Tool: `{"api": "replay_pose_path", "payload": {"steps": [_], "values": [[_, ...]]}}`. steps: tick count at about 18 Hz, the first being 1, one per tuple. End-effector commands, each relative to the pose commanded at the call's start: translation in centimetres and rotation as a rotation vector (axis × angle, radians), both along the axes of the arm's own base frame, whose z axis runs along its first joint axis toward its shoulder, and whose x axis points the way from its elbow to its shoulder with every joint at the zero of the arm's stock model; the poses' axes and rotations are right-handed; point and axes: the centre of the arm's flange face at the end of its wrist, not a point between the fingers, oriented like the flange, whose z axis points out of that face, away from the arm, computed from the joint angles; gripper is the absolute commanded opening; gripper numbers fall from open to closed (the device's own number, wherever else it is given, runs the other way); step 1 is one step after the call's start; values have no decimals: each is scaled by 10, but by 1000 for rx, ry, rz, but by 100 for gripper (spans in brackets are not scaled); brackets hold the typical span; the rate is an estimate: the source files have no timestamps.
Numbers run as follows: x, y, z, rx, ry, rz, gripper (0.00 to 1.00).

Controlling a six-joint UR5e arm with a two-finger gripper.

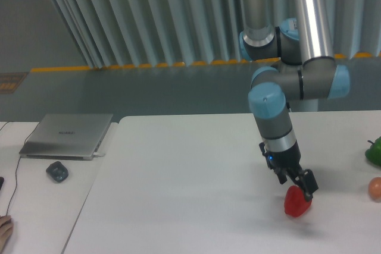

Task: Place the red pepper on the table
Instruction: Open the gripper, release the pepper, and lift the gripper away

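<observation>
The red pepper (297,203) rests on the white table (190,176), right of centre and near the front edge. It is glossy, and almost all of it shows. My gripper (300,185) hangs just above the pepper's top, tilted down and to the right. Its dark fingers (309,185) are spread, and they no longer enclose the pepper. I cannot tell whether a fingertip still touches the top.
A green vegetable (375,150) and an orange-pink round fruit (375,188) lie at the table's right edge. On the narrower desk to the left are a closed laptop (67,135), a dark mouse (57,171) and a cable. A hand (5,231) shows at the lower left corner.
</observation>
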Motion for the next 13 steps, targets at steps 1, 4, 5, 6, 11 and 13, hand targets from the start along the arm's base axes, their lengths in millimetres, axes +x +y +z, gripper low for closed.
{"api": "replay_pose_path", "payload": {"steps": [1,4,5,6,11,13], "values": [[-9,-8,13,5,-10,-30,100],[-43,-35,40,-16,-57,-131,100],[-54,-40,44,-21,-56,-143,100],[-66,-48,46,-32,-63,-158,100],[-133,-108,56,-132,-144,-417,100],[-151,-112,38,-151,-166,-469,100]]}}
